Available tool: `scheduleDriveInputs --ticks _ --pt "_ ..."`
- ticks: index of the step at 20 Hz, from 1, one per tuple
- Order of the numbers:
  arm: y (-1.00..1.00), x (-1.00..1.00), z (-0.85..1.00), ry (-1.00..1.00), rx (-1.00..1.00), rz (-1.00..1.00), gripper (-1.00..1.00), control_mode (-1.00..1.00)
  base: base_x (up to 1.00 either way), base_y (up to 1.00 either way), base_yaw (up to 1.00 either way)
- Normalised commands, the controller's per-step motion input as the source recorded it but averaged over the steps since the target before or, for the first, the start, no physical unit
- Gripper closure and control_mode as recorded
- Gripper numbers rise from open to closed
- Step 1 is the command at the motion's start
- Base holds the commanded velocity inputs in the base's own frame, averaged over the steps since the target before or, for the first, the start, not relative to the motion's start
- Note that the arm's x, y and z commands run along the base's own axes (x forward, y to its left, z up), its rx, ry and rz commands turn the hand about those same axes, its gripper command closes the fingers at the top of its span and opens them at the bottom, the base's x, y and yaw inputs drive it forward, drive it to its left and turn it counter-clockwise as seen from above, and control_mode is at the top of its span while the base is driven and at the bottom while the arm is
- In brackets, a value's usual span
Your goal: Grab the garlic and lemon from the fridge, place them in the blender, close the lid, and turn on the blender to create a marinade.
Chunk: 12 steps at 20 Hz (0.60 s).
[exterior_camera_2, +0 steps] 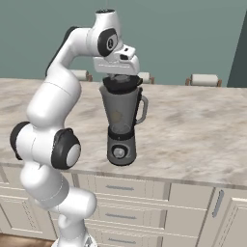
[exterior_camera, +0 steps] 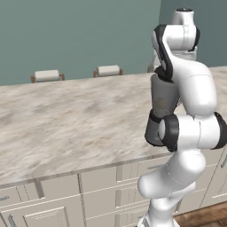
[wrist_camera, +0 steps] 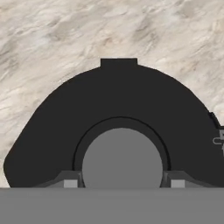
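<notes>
Marbled beige counter stretches under the two-finger gripper (wrist_camera: 121, 183), whose dark tips bracket the grey centre cap (wrist_camera: 122, 157) of the flat round black lid (wrist_camera: 118, 109), seemingly clasping it to seat the lid squarely on the tall smoky translucent blender (exterior_camera_2: 121, 125). Below, the jar stands upright on its grey base near the counter's front edge, knob facing out for the switching-on left to do; no readable writing anywhere.

Blender (exterior_camera: 162, 106) half behind arm

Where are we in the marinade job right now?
The lid already sits on the blender jar's mouth. The gripper is right above it, fingertips either side of the grey centre cap. Whether garlic and lemon are inside I cannot tell through the smoky jar. Left: turning the front knob.
</notes>
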Motion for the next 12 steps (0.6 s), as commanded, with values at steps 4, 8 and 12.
scheduleDriveInputs --ticks 4,8,12 --pt "0.07 0.0 -0.2 0.02 0.0 -0.09 1.0 -1.0 0.0 0.0 0.0" --pt "0.09 0.0 -0.08 0.0 0.02 -0.03 1.0 -1.0 0.0 0.0 0.0" --pt "0.13 0.0 0.0 -0.01 0.03 -0.03 1.0 -1.0 0.0 0.0 0.0"
